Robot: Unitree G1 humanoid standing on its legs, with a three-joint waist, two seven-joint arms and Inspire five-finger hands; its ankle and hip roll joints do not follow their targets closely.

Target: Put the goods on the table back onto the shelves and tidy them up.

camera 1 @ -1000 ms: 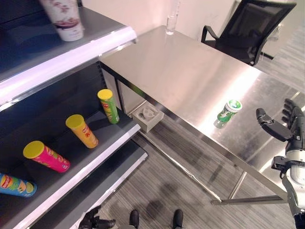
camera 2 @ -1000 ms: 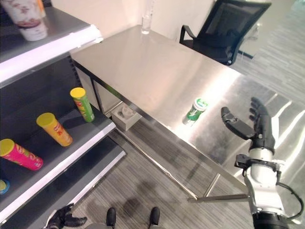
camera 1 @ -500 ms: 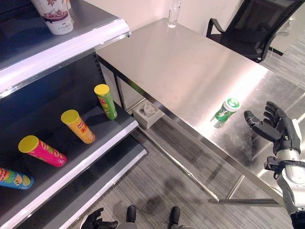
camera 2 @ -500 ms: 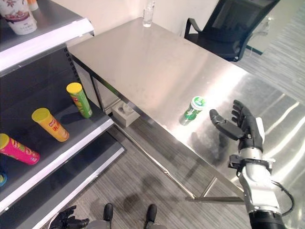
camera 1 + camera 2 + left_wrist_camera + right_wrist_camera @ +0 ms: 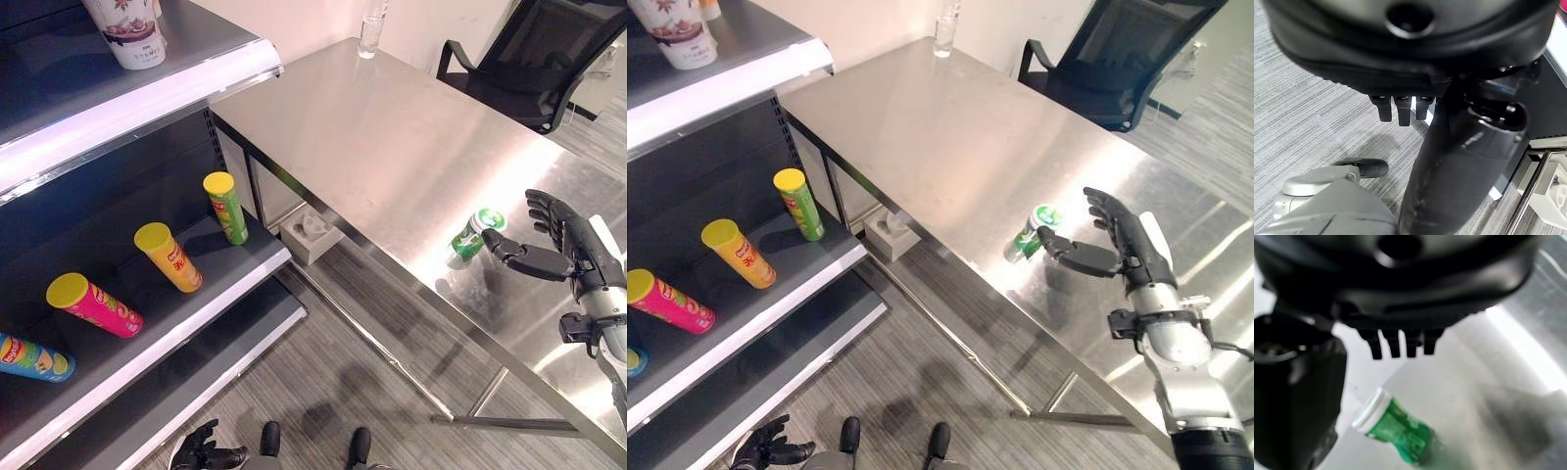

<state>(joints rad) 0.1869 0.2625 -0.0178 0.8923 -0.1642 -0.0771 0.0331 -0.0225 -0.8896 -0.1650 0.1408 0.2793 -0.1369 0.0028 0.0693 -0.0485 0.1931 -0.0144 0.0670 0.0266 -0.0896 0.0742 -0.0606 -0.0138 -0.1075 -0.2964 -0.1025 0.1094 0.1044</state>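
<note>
A small green bottle (image 5: 470,233) with a white and green cap stands upright on the steel table (image 5: 392,147), near the front edge. My right hand (image 5: 573,250) hovers just to its right, open, fingers spread, with the thumb (image 5: 1073,257) reaching close beside the bottle. In the right wrist view the bottle (image 5: 1396,431) stands past the straight fingertips (image 5: 1400,345), with nothing in the hand. My left hand (image 5: 201,452) hangs low over the floor by the shelf's foot, fingers relaxed and holding nothing.
The shelf unit (image 5: 176,323) on the left holds a green can (image 5: 225,206), a yellow can (image 5: 168,257), a pink can (image 5: 93,305) and a blue can (image 5: 34,357). A cup (image 5: 127,29) stands on the upper shelf. A glass (image 5: 370,34), an office chair (image 5: 529,59) and a white box (image 5: 312,231) are nearby.
My right hand has moved forward and left across the table, bringing its thumb up beside the green bottle. The camera has shifted slightly. The bottle stands where it was.
</note>
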